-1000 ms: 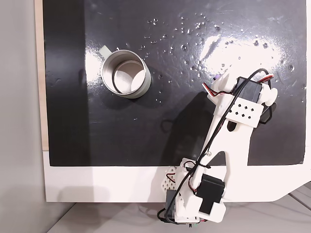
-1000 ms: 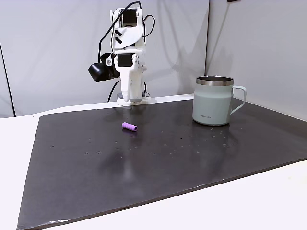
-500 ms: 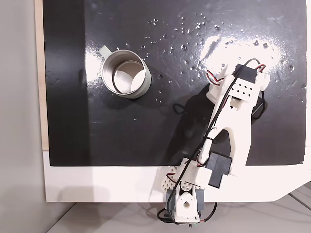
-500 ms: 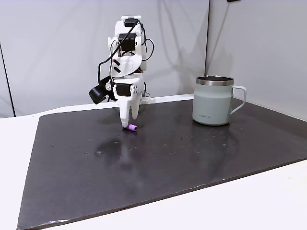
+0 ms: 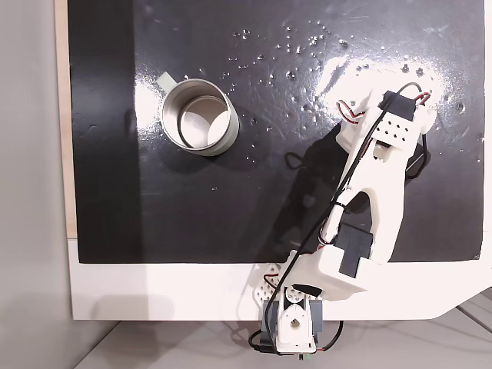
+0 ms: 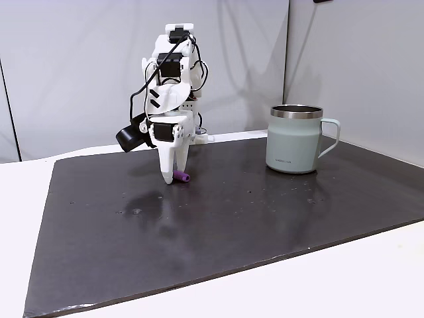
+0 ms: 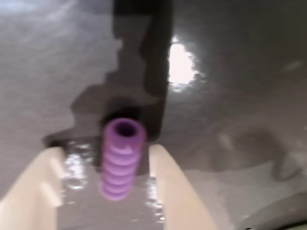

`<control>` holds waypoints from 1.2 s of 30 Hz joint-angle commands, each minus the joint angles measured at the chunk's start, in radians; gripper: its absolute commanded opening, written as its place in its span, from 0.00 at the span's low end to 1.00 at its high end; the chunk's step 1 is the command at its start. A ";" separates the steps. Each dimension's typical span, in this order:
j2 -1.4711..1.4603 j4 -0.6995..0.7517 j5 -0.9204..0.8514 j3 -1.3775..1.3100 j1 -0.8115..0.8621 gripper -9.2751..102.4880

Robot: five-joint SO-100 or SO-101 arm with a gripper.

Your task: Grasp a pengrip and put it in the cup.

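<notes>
The purple ribbed pengrip [image 7: 122, 160] lies on the black mat, its open end facing toward the wrist camera. My gripper [image 7: 105, 149] is open and straddles it. The left finger [image 7: 38, 187] stands well clear of the tube, while the right finger [image 7: 168, 182] is close beside it. In a fixed view from the side, the gripper [image 6: 170, 180] has its tips down at the mat with the pengrip [image 6: 180, 177] poking out to the right. The silver-grey cup [image 6: 295, 139] stands upright far to the right. From above, the cup [image 5: 198, 115] looks empty, and my arm [image 5: 377, 177] covers the pengrip.
The black mat [image 6: 265, 212] covers most of the white table [image 5: 154, 292]. Small shiny specks [image 5: 292, 46] dot the mat's far side. The mat is bare between gripper and cup. A cable loop [image 5: 296, 161] hangs beside the arm.
The arm has swung forward and down. The gripper, raised behind the pengrip a second ago, now has its tips at the mat on either side of it. The pengrip and cup have not moved.
</notes>
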 commanded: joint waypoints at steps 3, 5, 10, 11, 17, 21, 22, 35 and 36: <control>0.017 0.005 -0.015 -0.020 0.006 0.10; 0.038 0.017 -0.018 -0.018 0.002 0.09; 0.130 0.072 -0.018 -0.032 -0.029 0.09; 0.152 0.084 -0.015 -0.040 -0.038 0.09; 0.275 0.204 0.003 -0.127 -0.109 0.08; 0.354 0.288 0.015 -0.222 -0.181 0.08; 0.374 0.307 0.020 -0.250 -0.202 0.08; 0.515 0.382 -0.038 -0.492 -0.626 0.08; 0.517 0.373 -0.052 -0.492 -0.658 0.08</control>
